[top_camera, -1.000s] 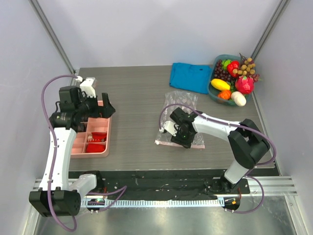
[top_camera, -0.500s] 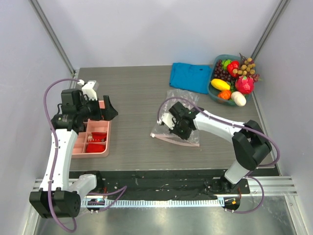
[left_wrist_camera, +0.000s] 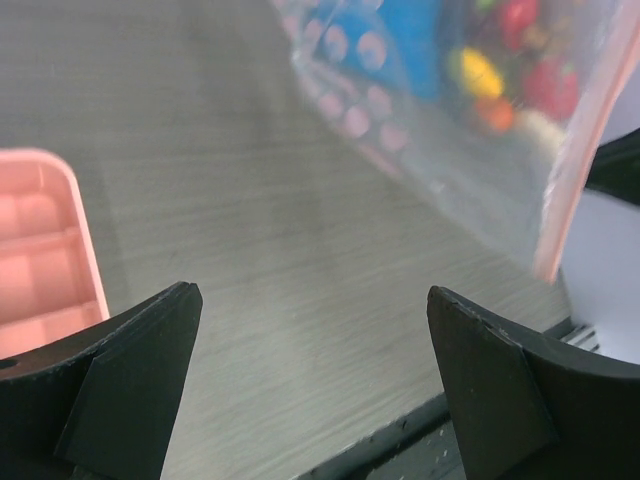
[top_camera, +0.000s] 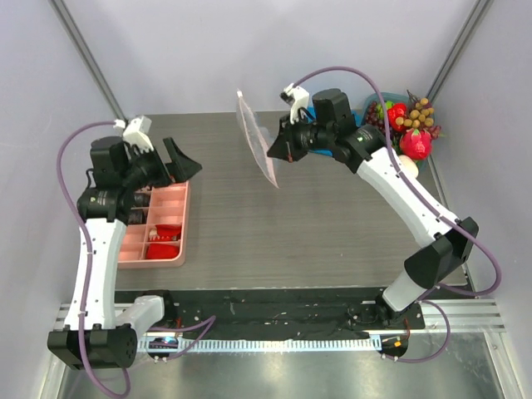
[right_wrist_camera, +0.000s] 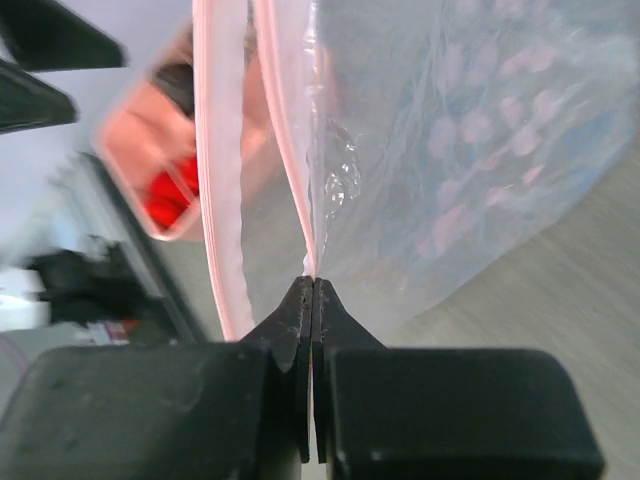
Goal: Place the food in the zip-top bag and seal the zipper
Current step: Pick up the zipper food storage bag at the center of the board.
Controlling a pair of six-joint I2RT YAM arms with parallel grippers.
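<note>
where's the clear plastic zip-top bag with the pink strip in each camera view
Top external: the clear crinkly plastic zip-top bag hangs upper centre, held by the right gripper.
Left wrist: the bag is upper right, blurred.
Right wrist: the bag fills the upper middle and right, pinched at its pink strip.
Shared landmark: the pink plastic compartment tray, left in top external, left edge in left wrist, upper left in right wrist.

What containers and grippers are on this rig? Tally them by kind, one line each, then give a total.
Grippers: 2 (left gripper open, right gripper shut on the bag)
Bag: 1
Tray: 1
Basket: 1
Total: 5
</note>
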